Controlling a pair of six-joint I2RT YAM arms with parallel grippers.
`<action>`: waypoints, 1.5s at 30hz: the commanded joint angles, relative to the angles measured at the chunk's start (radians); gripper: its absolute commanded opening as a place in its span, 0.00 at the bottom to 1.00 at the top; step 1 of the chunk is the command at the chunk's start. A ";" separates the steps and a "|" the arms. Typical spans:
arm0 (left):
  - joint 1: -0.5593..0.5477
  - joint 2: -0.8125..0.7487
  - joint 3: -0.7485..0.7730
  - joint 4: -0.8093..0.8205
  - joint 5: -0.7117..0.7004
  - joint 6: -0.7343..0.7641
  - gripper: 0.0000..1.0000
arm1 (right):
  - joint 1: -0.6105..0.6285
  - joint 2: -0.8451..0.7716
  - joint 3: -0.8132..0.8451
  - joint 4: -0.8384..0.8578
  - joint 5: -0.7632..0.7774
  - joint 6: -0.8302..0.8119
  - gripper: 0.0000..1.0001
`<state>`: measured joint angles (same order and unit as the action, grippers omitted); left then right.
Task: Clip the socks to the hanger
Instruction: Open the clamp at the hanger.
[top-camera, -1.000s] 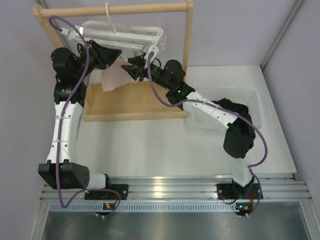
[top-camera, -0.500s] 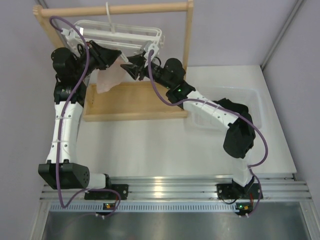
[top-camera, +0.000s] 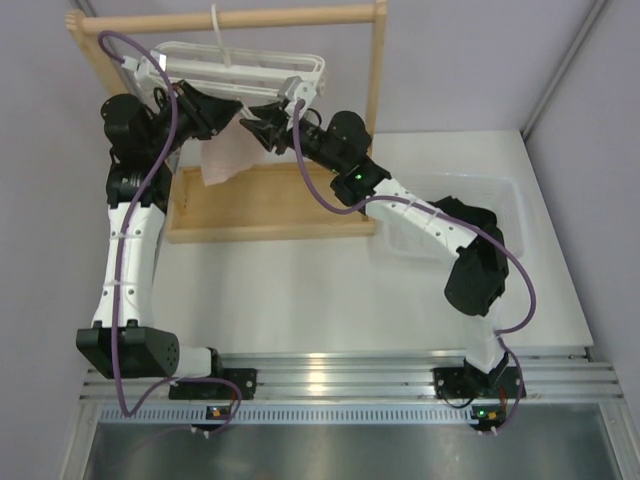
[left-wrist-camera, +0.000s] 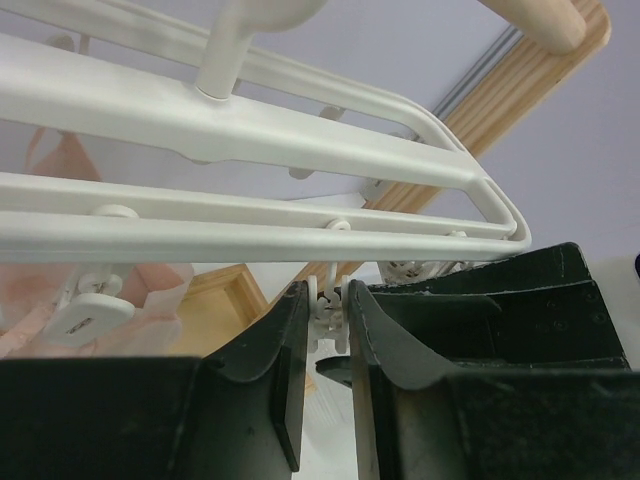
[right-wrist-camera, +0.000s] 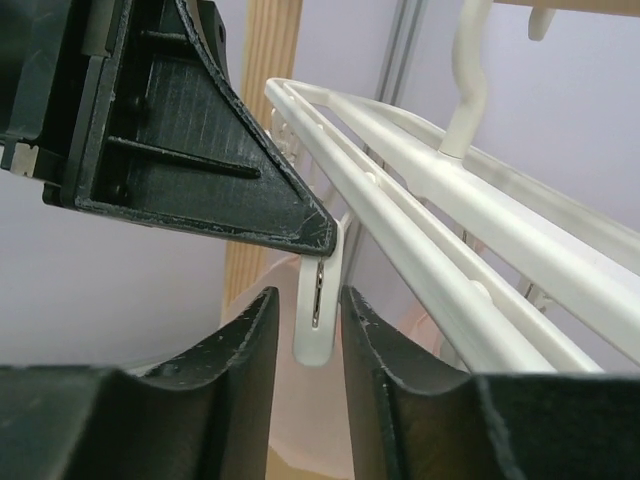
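Observation:
The white hanger (top-camera: 240, 62) hangs by its hook from the wooden rod. My left gripper (top-camera: 238, 110) is up under its frame, shut on a small white dangling clip (left-wrist-camera: 330, 312) and pinching it between the fingertips. My right gripper (top-camera: 258, 126) faces it from the right, just below. In the right wrist view its jaws (right-wrist-camera: 308, 292) stand narrowly apart on either side of that clip (right-wrist-camera: 316, 322), with nothing in them. No black sock shows clearly. A dark tip (left-wrist-camera: 335, 366) sits just under the clip in the left wrist view.
A pale pink cloth (top-camera: 228, 155) hangs from the hanger beside both grippers. The wooden rack's rod (top-camera: 250, 18) and post (top-camera: 376, 70) surround the hanger, above its base tray (top-camera: 270, 210). A clear bin (top-camera: 505, 195) sits at the right, partly under my right arm.
My right gripper has moved up slightly, closer to the hanger. The hanger shifted slightly. The left arm has stayed in place.

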<state>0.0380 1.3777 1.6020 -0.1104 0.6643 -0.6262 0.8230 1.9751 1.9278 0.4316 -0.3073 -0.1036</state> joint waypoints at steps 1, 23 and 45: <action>-0.003 -0.005 0.042 0.008 0.032 -0.012 0.00 | 0.022 0.018 0.062 -0.016 -0.004 -0.042 0.32; -0.023 0.017 0.111 -0.067 -0.023 0.045 0.41 | 0.036 0.044 0.137 -0.099 0.045 -0.097 0.00; -0.024 0.009 0.070 -0.032 -0.058 0.023 0.00 | 0.039 -0.149 -0.151 -0.088 0.047 -0.102 0.71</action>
<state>0.0147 1.4010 1.6737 -0.2024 0.6117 -0.5858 0.8513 1.9617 1.8576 0.3214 -0.2550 -0.2020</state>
